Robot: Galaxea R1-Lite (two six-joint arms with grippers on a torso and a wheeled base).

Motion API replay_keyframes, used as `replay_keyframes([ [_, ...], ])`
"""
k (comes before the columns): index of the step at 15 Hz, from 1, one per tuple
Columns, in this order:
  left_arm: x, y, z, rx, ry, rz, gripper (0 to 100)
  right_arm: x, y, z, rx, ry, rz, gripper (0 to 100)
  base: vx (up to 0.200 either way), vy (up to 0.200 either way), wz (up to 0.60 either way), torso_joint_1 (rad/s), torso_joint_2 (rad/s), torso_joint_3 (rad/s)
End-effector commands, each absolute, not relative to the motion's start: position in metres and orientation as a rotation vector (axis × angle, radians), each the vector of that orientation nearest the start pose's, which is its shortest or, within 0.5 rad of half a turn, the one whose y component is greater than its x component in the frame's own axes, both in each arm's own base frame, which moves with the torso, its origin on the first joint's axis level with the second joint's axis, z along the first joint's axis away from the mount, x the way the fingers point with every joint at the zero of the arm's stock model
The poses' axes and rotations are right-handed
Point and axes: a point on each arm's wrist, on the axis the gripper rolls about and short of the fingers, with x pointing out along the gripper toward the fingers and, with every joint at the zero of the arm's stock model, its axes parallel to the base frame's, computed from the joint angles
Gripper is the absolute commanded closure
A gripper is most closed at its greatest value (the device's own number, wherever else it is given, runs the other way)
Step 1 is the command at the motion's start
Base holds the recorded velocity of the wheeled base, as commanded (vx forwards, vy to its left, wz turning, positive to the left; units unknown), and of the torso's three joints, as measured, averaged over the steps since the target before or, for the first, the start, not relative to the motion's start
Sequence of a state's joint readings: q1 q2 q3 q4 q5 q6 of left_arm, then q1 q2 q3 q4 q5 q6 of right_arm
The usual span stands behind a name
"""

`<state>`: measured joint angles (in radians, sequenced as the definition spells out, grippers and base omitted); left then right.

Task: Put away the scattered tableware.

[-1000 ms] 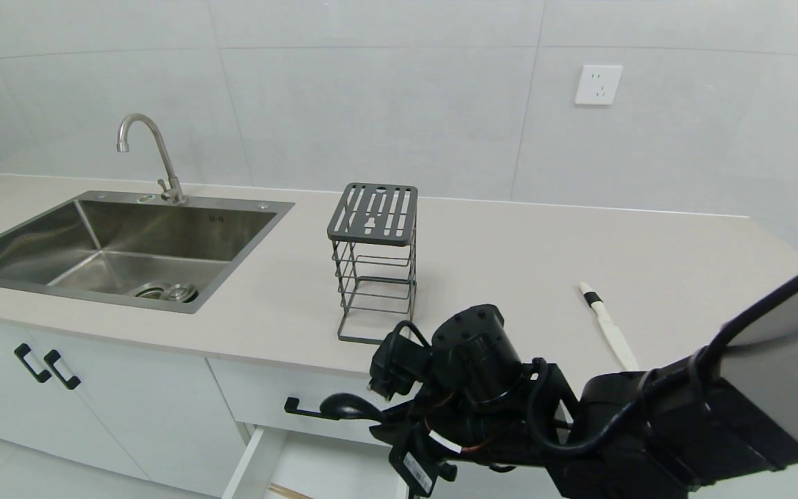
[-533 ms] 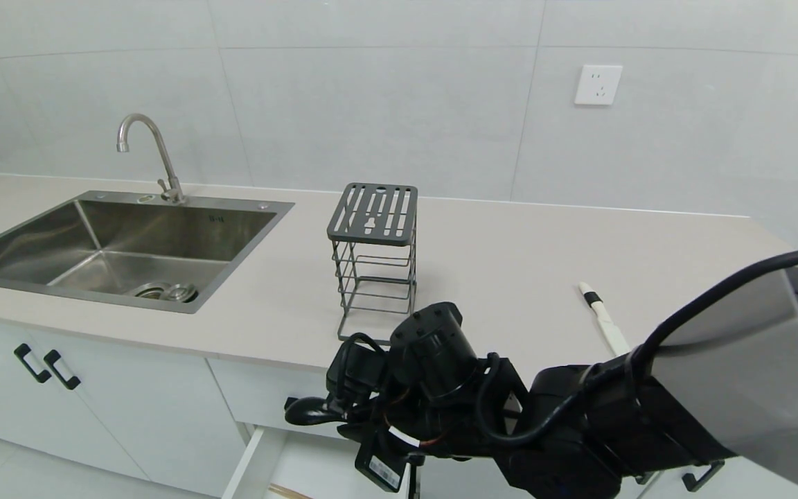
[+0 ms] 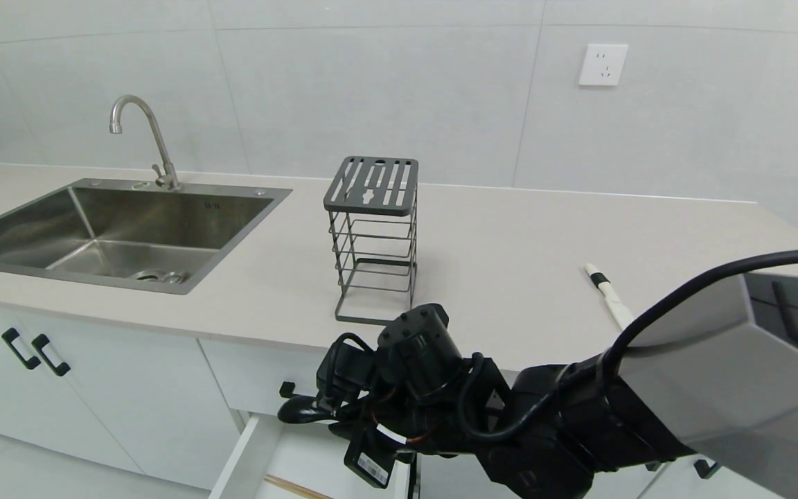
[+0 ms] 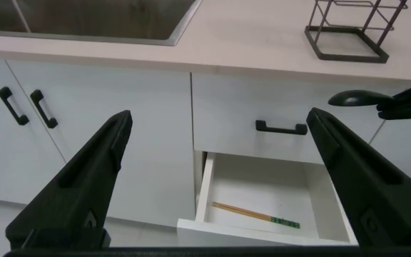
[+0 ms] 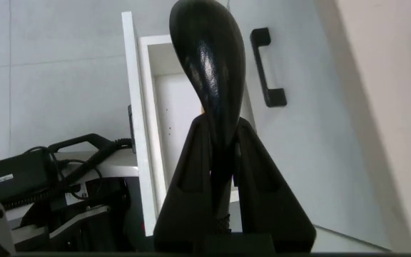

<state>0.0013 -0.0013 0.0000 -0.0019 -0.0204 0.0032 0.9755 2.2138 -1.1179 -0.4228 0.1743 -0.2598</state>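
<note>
Glossy black spoon (image 5: 209, 64), rounded bowl

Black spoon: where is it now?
Head view, lower centre: the black spoon is clamped in the right tool, above the open drawer.

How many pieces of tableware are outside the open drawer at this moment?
2. A black spoon is held in the right claw over the open drawer; a white utensil lies on the countertop, on the right. The arm may hide more.
</note>
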Motion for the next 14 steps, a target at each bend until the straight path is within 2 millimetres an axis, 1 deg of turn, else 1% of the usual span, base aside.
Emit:
replay_keyframes([
  [1, -0.023, 0.0, 0.076, 0.005, -0.003, -0.018, 0, 0.225, 0.34, 0.055, -0.501, 0.51, 1.192, 100, 0.0, 0.0, 0.0, -0.256, 0.51, 0.261],
  [4, -0.023, 0.0, 0.076, 0.003, -0.003, -0.018, 0, 0.224, 0.34, 0.054, -0.506, 0.52, 1.194, 100, 0.0, 0.0, 0.0, -0.259, 0.52, 0.259],
  [10, -0.023, -0.001, 0.076, 0.003, -0.003, -0.02, 0, 0.227, 0.347, 0.054, -0.506, 0.517, 1.198, 100, 0.0, 0.0, 0.0, -0.241, 0.49, 0.25],
  [14, -0.023, -0.001, 0.076, 0.003, -0.003, -0.02, 0, 0.23, 0.352, 0.049, -0.503, 0.524, 1.22, 100, 0.0, 0.0, 0.0, -0.232, 0.48, 0.248],
])
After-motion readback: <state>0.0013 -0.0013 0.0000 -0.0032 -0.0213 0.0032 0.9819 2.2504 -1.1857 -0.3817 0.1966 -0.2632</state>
